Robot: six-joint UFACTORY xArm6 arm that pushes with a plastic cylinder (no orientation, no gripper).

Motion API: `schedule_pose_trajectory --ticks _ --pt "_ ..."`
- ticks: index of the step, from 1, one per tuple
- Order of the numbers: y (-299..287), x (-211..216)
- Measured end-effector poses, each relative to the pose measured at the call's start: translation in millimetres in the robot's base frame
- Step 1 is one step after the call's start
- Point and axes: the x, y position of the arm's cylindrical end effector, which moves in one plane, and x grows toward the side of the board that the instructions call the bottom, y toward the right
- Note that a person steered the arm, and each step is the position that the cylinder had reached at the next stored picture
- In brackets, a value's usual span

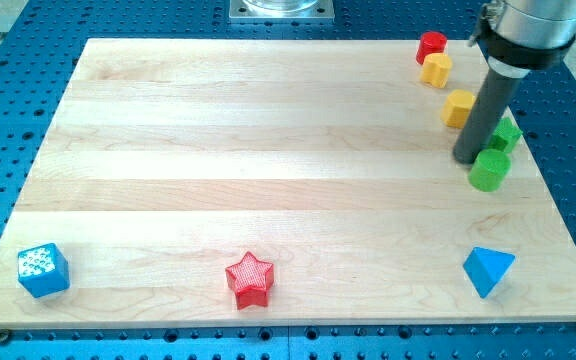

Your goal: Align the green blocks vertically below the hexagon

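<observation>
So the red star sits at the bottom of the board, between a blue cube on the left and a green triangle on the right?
Not quite: in the camera view the triangle at the view's bottom right is blue, not green. The red star does sit at the bottom, with the blue cube on the left.

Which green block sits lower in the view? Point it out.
The green cylinder, just right of my tip. The other green block lies above it, partly hidden behind the rod, so its shape is unclear.
</observation>
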Motion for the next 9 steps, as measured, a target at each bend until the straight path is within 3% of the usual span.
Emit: schedule_pose_trajectory --ticks 1,2,3,4,6,8,9 --pt "-24.4 43.3" --pt "-3.2 95.7" --pt "113.7 82.4" --pt "131.8 38.7" --pt "108.4 10.2" --pt "131.3 -12.6" --pt "88.3 -12.6"
